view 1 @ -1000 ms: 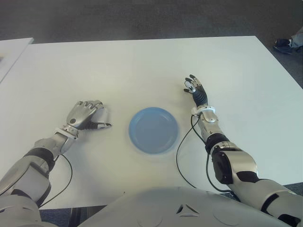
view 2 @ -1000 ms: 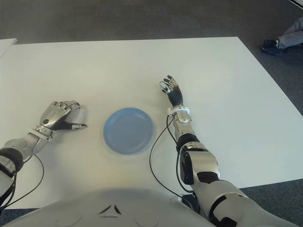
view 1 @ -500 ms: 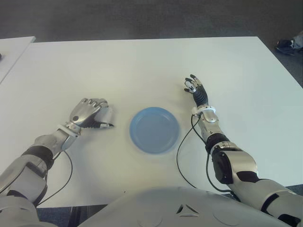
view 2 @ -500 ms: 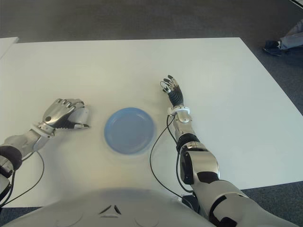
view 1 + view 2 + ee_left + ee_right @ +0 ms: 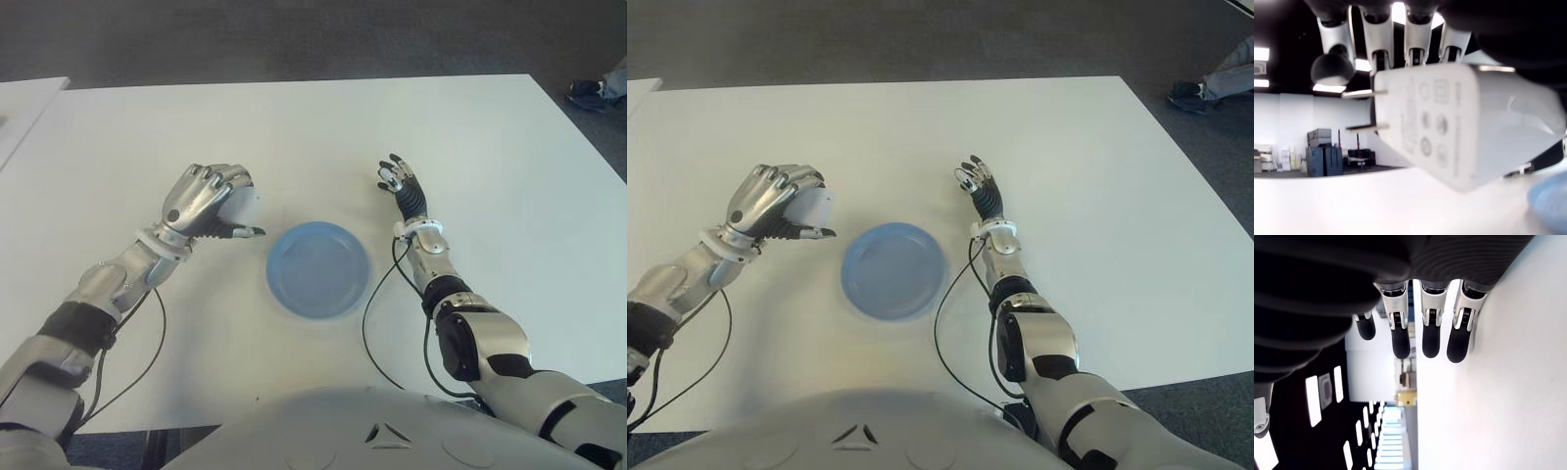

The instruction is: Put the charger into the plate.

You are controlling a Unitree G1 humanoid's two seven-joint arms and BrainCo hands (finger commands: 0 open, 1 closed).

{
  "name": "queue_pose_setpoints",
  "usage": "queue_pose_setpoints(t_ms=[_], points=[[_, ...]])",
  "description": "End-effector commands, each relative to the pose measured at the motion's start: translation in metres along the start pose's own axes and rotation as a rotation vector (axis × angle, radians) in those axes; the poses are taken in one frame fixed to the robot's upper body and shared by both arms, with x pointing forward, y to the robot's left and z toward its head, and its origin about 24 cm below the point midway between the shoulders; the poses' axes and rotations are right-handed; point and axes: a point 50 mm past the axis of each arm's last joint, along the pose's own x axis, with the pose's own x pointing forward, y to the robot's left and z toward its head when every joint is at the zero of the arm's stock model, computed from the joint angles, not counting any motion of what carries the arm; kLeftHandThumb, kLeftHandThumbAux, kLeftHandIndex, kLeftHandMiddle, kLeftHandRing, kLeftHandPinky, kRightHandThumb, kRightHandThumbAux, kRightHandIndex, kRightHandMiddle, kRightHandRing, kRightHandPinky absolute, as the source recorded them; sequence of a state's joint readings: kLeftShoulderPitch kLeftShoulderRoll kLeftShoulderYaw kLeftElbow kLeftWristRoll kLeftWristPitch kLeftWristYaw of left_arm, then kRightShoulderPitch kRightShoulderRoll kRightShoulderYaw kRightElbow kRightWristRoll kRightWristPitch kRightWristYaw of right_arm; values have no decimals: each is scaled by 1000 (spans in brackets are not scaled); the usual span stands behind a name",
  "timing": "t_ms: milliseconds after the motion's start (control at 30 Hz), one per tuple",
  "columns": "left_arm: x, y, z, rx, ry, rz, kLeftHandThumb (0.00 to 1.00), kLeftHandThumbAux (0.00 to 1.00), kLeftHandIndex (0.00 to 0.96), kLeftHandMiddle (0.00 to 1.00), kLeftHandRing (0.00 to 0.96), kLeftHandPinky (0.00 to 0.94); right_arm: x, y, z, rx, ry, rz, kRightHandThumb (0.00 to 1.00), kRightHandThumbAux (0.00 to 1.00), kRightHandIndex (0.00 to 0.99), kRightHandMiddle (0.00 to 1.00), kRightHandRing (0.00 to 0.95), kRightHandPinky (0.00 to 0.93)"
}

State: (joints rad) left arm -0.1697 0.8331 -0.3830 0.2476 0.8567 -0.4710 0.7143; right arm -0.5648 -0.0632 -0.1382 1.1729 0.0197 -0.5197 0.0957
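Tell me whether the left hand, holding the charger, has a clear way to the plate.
Probably yes: the left hand grips the charger just left of the blue plate, with only bare table between them.

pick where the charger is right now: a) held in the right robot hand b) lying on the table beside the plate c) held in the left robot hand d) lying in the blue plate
c: the left wrist view shows the white charger gripped under the curled fingers of the left robot hand, to the left of the blue plate, which has nothing in it; the right robot hand is open and holds nothing.
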Motion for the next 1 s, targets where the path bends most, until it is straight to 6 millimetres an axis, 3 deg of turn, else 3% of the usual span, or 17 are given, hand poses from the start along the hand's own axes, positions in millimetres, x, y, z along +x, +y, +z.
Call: queue_pose_setpoints(t_ms=[33, 267, 467, 767, 1000], points=[[7, 2, 15, -46, -4, 7, 715, 702, 444, 860, 856, 855, -20, 1, -36, 28, 168, -6, 0, 469, 82, 188, 155, 108], [18, -5, 36, -89, -60, 20, 723, 700, 444, 860, 856, 860, -20, 2, -37, 27, 171, -4, 0, 467, 83, 184, 152, 110], [12, -28, 54, -153, -116, -46, 727, 699, 444, 857, 856, 862, -19, 2, -37, 26, 173, -4, 0, 462, 77, 173, 144, 106], [19, -47, 90, -224, -221, -82, 723, 702, 444, 852, 855, 856, -19, 3, -37, 28, 178, -2, 0, 458, 71, 157, 129, 88], [15, -60, 107, -278, -244, -165, 718, 704, 443, 846, 853, 849, -19, 5, -37, 31, 181, 1, 0, 453, 66, 148, 120, 84]])
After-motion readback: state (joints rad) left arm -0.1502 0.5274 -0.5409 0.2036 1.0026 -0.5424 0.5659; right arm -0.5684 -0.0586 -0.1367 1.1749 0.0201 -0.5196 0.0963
